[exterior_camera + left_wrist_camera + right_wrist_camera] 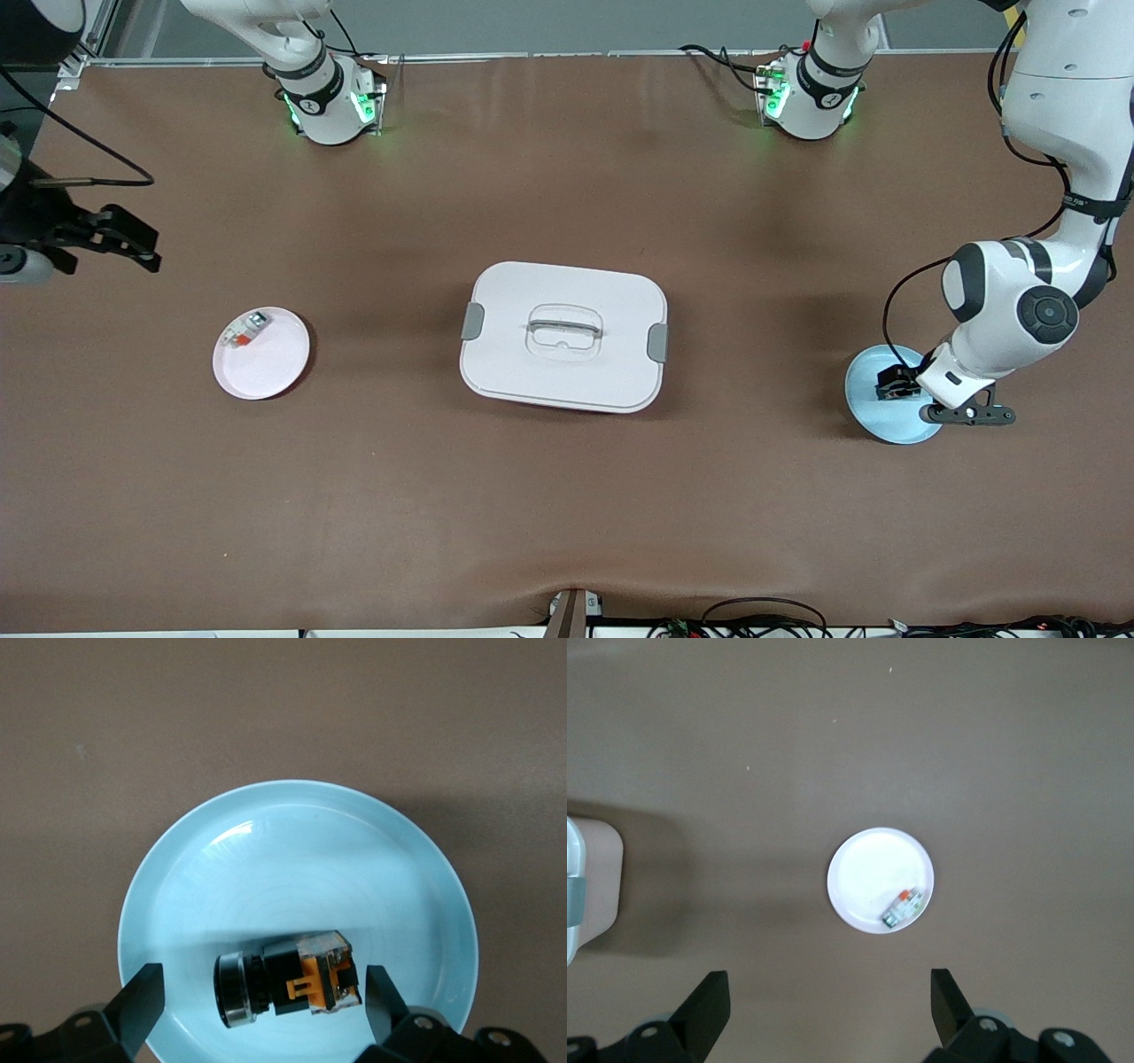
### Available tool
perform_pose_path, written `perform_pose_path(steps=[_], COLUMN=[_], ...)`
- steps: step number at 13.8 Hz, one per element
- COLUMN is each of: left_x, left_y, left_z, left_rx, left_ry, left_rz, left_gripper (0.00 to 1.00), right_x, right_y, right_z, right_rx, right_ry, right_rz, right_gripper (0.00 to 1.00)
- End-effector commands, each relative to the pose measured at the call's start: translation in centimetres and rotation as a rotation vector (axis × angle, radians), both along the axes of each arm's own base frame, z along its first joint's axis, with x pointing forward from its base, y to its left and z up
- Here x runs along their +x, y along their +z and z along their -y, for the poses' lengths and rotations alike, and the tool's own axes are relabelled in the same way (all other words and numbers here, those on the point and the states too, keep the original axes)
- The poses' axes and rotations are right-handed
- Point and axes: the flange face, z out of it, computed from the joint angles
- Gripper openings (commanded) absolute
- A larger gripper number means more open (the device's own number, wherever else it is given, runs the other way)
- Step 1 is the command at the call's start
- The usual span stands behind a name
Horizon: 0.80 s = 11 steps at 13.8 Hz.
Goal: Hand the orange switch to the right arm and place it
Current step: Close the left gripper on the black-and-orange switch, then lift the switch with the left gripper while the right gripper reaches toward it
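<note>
The orange switch, a small black block with an orange band and a round black end, lies on its side on a pale blue plate near the left arm's end of the table. My left gripper is open and low over the plate, one finger on each side of the switch, not touching it. In the front view the left gripper hides the switch. My right gripper is open and empty, moving high over the right arm's end of the table; it also shows in the right wrist view.
A white lidded box with grey latches and a handle stands mid-table. A pinkish-white plate toward the right arm's end holds a small white part with red-orange marks. The right wrist view shows that plate and part.
</note>
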Motion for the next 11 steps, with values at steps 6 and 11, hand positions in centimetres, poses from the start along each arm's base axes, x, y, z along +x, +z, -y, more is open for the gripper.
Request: perform_pose_path(steps=[6, 11], left_x=[0.3, 0.4], left_y=[-1.0, -2.2], left_z=[0.5, 0.2], left_rx=[0.002, -0.01], left_ry=[0.004, 0.016], left_rz=[0.001, 0.009], left_gripper=[1.0, 1.0], right_x=[-1.9, -1.7], right_y=[0.8, -0.2], right_z=[-9.5, -14.6], right_rx=[0.052, 0.167], right_ry=[-0.01, -0.06], right_rz=[-0.013, 0.009], right_gripper=[1.0, 1.0])
